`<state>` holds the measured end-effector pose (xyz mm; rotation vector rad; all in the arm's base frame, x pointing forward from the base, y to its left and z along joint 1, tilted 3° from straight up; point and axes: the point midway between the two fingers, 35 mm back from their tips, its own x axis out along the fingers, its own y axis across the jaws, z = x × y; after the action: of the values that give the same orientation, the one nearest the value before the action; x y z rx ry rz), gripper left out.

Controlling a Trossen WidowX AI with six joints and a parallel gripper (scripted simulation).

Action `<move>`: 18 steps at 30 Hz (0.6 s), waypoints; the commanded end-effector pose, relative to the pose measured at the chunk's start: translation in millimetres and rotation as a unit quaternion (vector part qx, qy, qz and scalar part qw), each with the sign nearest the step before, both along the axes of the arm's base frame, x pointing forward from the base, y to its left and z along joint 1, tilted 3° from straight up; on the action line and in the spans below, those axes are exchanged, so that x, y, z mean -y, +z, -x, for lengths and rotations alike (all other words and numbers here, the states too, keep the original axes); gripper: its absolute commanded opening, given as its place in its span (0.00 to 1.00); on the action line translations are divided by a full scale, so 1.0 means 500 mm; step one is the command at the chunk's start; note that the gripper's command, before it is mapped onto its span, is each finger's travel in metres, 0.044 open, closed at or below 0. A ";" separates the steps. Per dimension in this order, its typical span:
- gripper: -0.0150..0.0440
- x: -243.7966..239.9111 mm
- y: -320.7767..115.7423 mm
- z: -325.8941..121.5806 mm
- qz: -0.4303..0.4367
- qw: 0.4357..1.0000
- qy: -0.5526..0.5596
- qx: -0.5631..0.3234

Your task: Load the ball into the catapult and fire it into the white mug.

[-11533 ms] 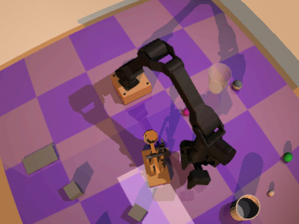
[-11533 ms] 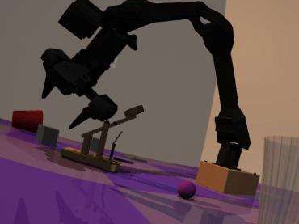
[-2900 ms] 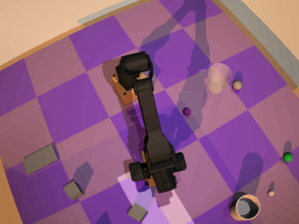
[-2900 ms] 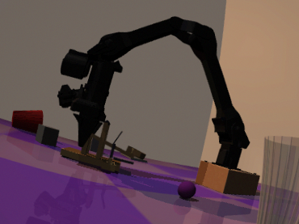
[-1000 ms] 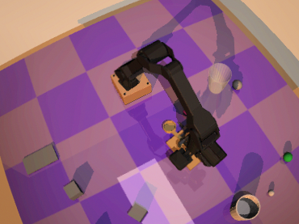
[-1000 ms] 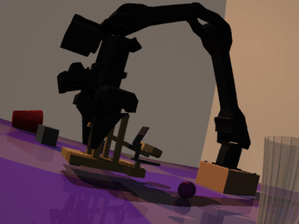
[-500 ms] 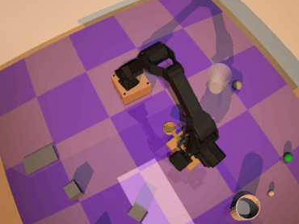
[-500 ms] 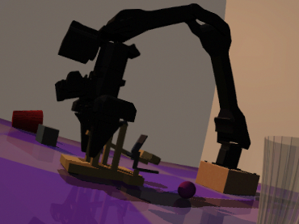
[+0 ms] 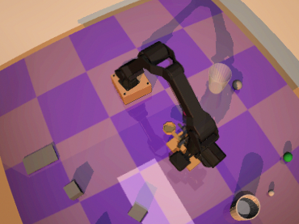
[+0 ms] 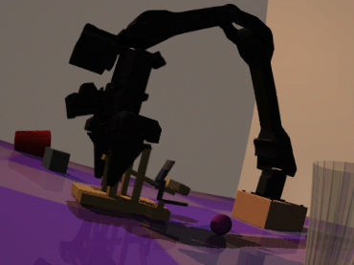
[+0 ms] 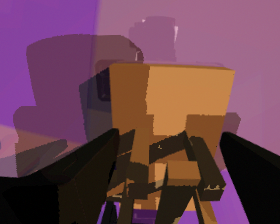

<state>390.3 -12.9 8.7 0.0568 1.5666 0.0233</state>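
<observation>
The wooden catapult stands on the floor under the arm. Its round cup points toward the arm's base; I see no ball in it. My gripper is open and points down, its fingertips on either side of the catapult's upright posts, above the base plate. A magenta ball lies on the floor beyond the cup end, mostly hidden by the arm in the top view. A pale-rimmed cup with a dark inside, likely the white mug, stands at the lower right.
A ribbed clear cup stands beside a grey ball. A green ball and a small pale ball lie at the right. Grey blocks and a red cup are also around.
</observation>
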 end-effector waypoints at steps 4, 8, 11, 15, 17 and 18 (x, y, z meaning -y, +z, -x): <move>1.00 0.006 0.116 -0.007 0.000 1.000 0.000 0.000; 1.00 0.010 0.200 0.001 0.000 1.000 0.000 0.000; 1.00 0.009 0.178 -0.007 0.001 1.000 -0.004 0.007; 1.00 0.009 0.181 -0.004 0.001 1.000 -0.003 0.006; 1.00 0.009 0.191 0.006 0.001 1.000 -0.002 0.001; 1.00 0.009 0.186 0.005 0.001 1.000 -0.002 0.001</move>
<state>391.8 -17.5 102.0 0.0612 1.5532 0.0173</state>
